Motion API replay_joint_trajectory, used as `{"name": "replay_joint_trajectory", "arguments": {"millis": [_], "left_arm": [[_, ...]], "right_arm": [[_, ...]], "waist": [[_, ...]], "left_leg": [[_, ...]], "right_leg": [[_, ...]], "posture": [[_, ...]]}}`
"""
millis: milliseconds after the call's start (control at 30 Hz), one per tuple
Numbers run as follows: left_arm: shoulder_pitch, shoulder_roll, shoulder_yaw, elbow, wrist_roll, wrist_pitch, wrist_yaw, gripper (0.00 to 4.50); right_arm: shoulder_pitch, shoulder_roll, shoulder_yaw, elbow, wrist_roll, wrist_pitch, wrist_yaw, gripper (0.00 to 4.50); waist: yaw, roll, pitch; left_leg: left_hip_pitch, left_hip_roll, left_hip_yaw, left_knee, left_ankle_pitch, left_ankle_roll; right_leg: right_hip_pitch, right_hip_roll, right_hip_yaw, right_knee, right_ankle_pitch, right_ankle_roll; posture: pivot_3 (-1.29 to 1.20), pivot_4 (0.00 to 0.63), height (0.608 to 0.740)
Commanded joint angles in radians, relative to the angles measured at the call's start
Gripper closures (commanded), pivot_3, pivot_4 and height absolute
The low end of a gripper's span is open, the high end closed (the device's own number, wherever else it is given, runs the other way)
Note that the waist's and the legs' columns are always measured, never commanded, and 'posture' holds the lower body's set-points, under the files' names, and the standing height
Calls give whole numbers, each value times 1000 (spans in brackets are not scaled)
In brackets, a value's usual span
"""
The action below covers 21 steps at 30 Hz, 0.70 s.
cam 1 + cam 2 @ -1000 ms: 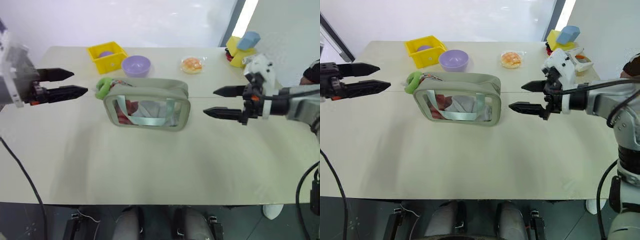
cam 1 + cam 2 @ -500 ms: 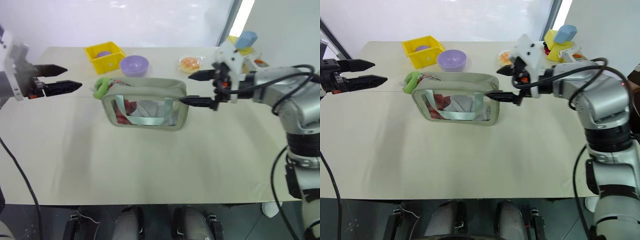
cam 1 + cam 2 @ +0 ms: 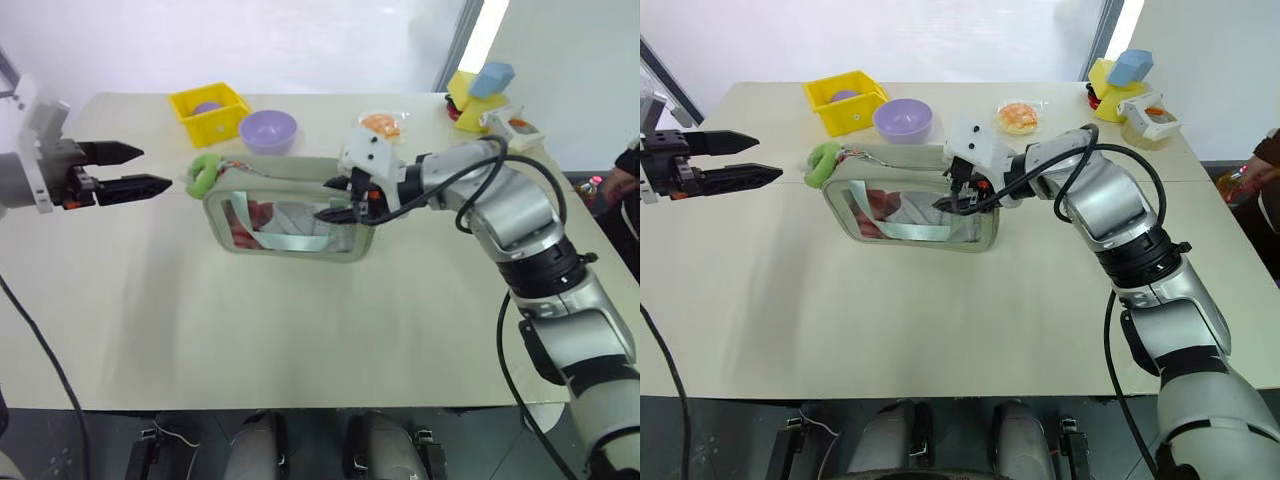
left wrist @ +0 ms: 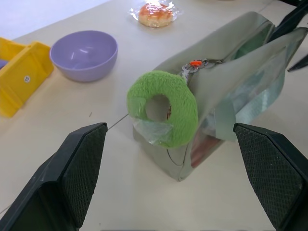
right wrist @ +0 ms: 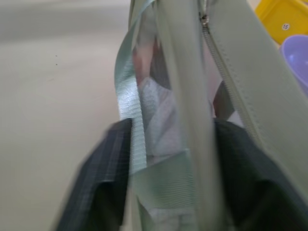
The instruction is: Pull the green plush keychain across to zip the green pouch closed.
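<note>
The green pouch [image 3: 290, 215] stands on the table with its clear window facing me and its top zipper open. The green plush keychain [image 3: 203, 172], a fuzzy lime ring, hangs at the pouch's left end. In the left wrist view the keychain [image 4: 162, 108] sits straight ahead between two wide-apart fingers [image 4: 72, 168]. My left gripper [image 3: 155, 168] is open, a short way left of the keychain and apart from it. My right gripper [image 3: 332, 200] is at the pouch's right end. Its fingers [image 5: 103, 178] are closing on the front wall and pale strap.
Behind the pouch are a yellow bin [image 3: 212, 110], a purple bowl [image 3: 270, 130] and a wrapped bun [image 3: 380, 126]. Yellow and blue items [image 3: 480, 90] and a small clear container [image 3: 508, 125] stand at the back right. A person's arm [image 3: 625, 165] shows at the far right edge.
My right gripper swept left from open table beside the pouch onto its right end and is closing there. The left gripper stayed put, still open.
</note>
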Motion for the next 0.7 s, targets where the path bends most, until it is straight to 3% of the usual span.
{"name": "replay_joint_trajectory", "arguments": {"millis": [33,300,633,700], "left_arm": [[5,8,46,-33,-13,3,16,0],[0,18,49,-6,-3,-13,19,0],[-4,2,40,-11,-1,-23,33,0],[-5,4,40,-7,2,-27,32,0]], "right_arm": [[-48,-3,-21,14,-43,-110,40,3319],[-25,-42,-63,15,-42,-208,158,3319],[-54,3,-114,34,-31,-142,138,3319],[-77,6,-143,22,14,-86,150,2492]], "waist": [[-1,0,0],[3,0,0],[0,0,0],[2,0,0]], "left_leg": [[0,0,0,0,0,0],[0,0,1,0,0,0],[0,0,1,0,0,0],[0,0,1,0,0,0]], "right_leg": [[0,0,0,0,0,0],[0,0,0,0,0,0],[-1,0,1,1,0,0],[-1,0,1,2,0,0]], "posture": [[0,150,739],[0,150,739],[0,150,739],[0,150,739]]}}
